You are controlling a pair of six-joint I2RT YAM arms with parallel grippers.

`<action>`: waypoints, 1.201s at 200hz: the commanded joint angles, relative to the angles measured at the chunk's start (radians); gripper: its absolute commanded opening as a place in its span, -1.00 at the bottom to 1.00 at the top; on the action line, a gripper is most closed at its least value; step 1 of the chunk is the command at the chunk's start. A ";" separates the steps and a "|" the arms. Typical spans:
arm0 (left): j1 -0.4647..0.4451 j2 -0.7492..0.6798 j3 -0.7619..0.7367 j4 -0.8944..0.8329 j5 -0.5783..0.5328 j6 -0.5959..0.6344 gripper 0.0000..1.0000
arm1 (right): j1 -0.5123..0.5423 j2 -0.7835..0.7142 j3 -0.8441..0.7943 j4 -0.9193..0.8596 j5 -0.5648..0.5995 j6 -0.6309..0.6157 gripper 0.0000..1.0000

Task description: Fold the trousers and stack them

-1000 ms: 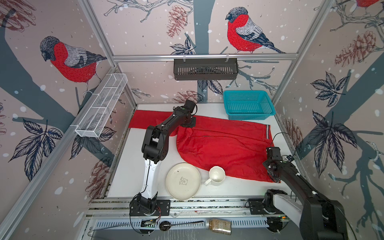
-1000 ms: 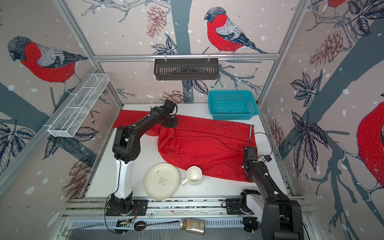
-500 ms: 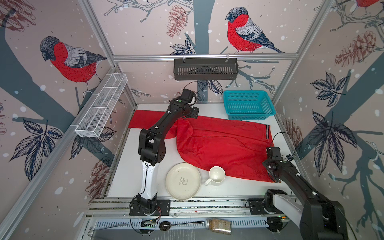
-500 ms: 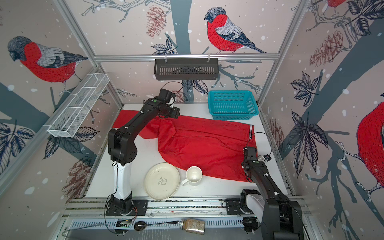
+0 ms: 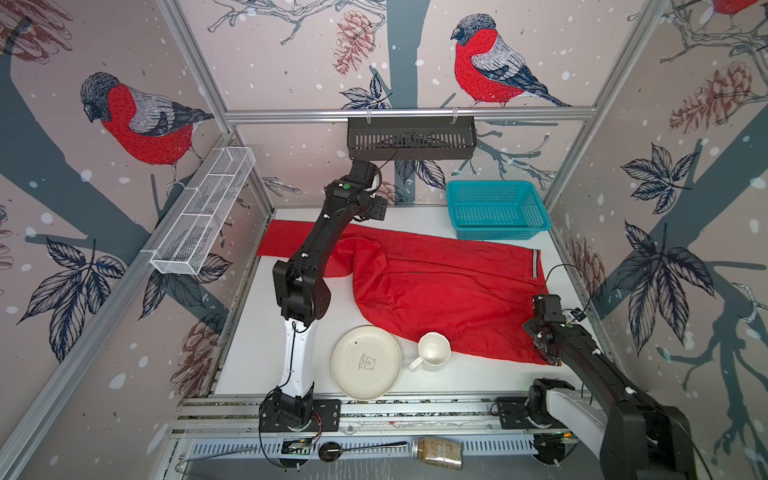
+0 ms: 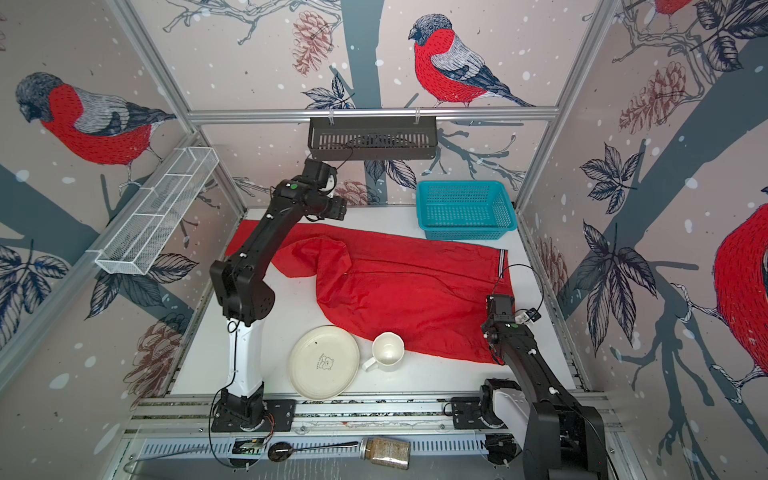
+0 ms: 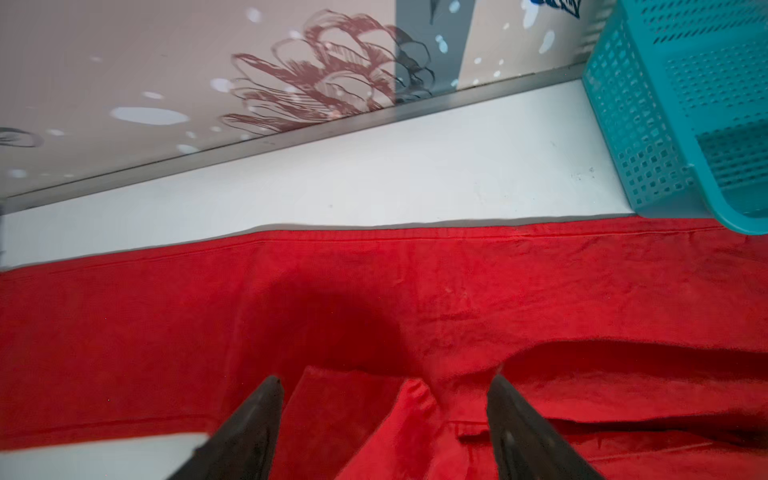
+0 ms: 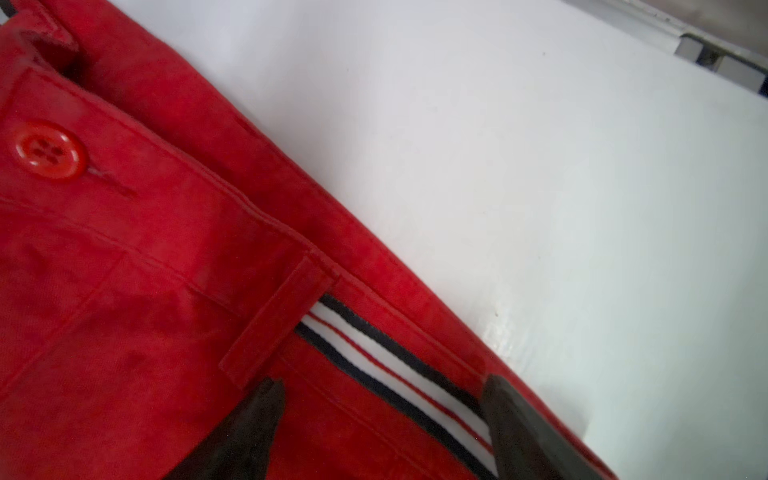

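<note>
Since a second ago the left gripper (image 7: pixel 384 381) has been lifted off the trousers (image 5: pixel 449 291) towards the upper centre of both top views, and its jaws have been drawn apart; the right arm is seen where it was. At the bottom edge of both top views a spoon (image 5: pixel 357 448) and a jar (image 5: pixel 438 452) are laid below the table (image 5: pixel 478 378). A cream plate (image 5: pixel 365 361) is set at lower centre, with a white mug (image 5: pixel 434 349) just beside it at the near hem of the trousers. At middle right the right gripper (image 8: pixel 384 384) is held over the waistband, jaws apart on either side of the striped band (image 8: pixel 395 374), nothing clamped; whether the cloth is touched cannot be told. A belt loop (image 8: pixel 276 320) and a red button (image 8: pixel 50 149) are shown in the right wrist view. The trousers are spread flat across the middle of the table, waist to the right, one leg doubled back in a rounded fold at centre left. In the left wrist view only red cloth is seen between the parted left jaws; no cloth is clamped. A teal basket (image 5: pixel 498 235) is placed at upper right, touching the far edge of the cloth; a black rack (image 5: pixel 411 137) is hung above.
</note>
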 commanded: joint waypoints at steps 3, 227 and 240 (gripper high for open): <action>-0.001 -0.175 -0.221 0.022 -0.035 0.060 0.54 | 0.002 0.005 0.005 0.010 0.004 -0.013 0.59; 0.472 -0.602 -1.319 0.876 0.579 -0.062 0.23 | -0.015 0.056 0.034 0.055 0.012 -0.064 0.60; 0.487 -0.578 -1.309 0.887 0.629 -0.066 0.10 | -0.015 0.056 0.037 0.054 0.013 -0.068 0.60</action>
